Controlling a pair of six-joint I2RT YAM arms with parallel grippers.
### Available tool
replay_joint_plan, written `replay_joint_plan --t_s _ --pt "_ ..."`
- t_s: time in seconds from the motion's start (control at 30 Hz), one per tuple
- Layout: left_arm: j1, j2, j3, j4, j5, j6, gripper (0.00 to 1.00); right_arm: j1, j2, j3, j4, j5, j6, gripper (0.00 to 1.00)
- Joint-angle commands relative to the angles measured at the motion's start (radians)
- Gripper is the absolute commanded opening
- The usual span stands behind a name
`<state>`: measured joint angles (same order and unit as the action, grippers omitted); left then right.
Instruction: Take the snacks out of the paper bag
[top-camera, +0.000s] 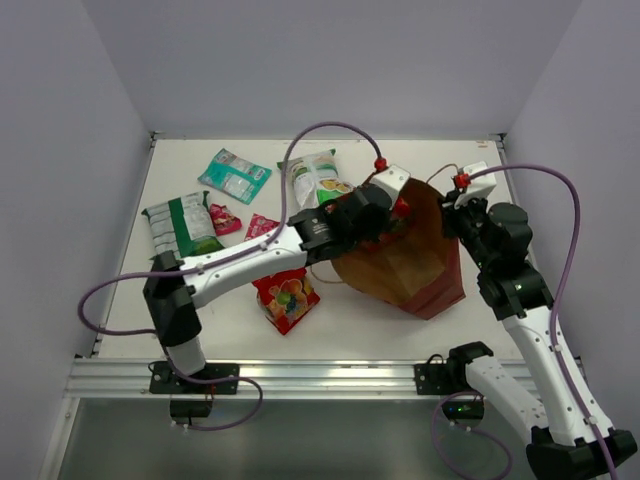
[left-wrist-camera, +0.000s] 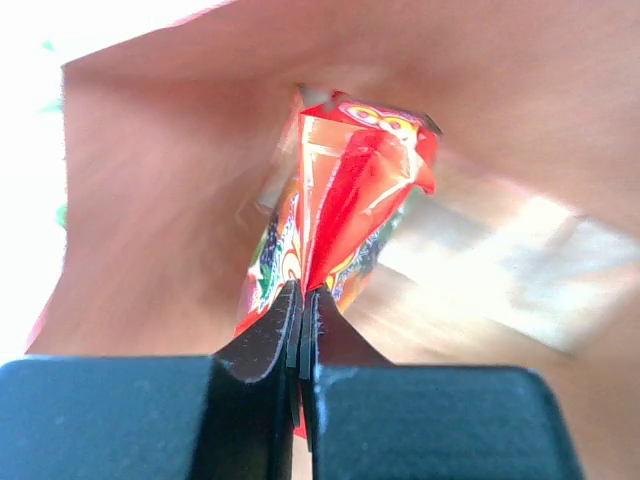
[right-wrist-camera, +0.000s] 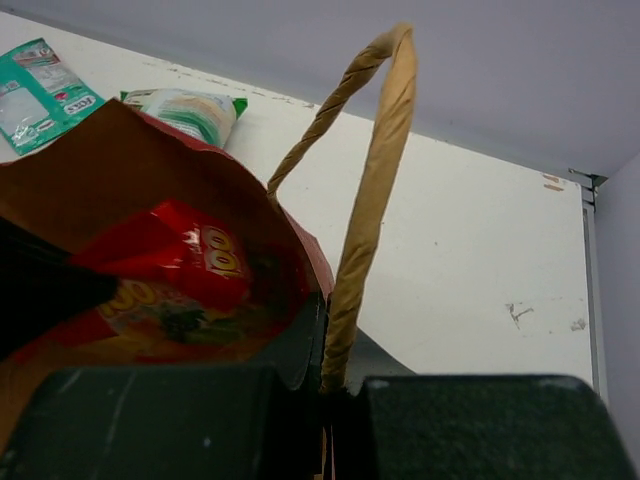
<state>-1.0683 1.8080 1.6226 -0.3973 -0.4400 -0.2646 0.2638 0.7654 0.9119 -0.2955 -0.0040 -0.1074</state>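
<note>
Red crinkly foil snack packet (left-wrist-camera: 350, 200) is sitting inside the tall brown kraft paper bag (top-camera: 412, 268), running lengthwise straight away from the left gripper (left-wrist-camera: 303, 305) that's clamping its near end; right gripper (right-wrist-camera: 325, 382) is pinching the bag's rim.

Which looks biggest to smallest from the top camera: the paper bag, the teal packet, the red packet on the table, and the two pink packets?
1. paper bag
2. red packet, then teal packet
3. pink packet and its pink neighbour, alike, smallest
</note>
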Motion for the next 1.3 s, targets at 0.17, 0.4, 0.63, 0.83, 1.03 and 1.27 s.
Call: replay_joint_plan --t_s 0.17,0.4,0.63,0.83,1.03,1.27 --pt "-0.007 -0.340 0.227 -0.059 -0.014 0.053 0.00 0.005 0.031 0.004 0.065 0.111 0.008 0.00" --pt "0.016 -0.466 0.243 -0.155 -0.247 0.064 0.00 0.006 0.081 0.019 0.050 0.171 0.018 0.00" --pt "0.200 -0.512 0.215 -0.512 -0.420 -0.056 0.00 0.006 0.087 0.031 0.038 0.239 0.029 0.00" --pt "0.294 -0.610 -0.054 -0.612 -0.321 -0.169 0.00 0.006 0.098 0.047 0.027 0.245 0.046 0.00" --pt "0.326 -0.700 -0.348 -0.638 -0.181 -0.269 0.00 0.005 0.075 0.048 0.029 0.266 0.055 0.00" --pt "0.376 -0.719 -0.601 -0.617 -0.088 -0.323 0.00 0.003 0.075 0.050 0.029 0.283 0.083 0.00"
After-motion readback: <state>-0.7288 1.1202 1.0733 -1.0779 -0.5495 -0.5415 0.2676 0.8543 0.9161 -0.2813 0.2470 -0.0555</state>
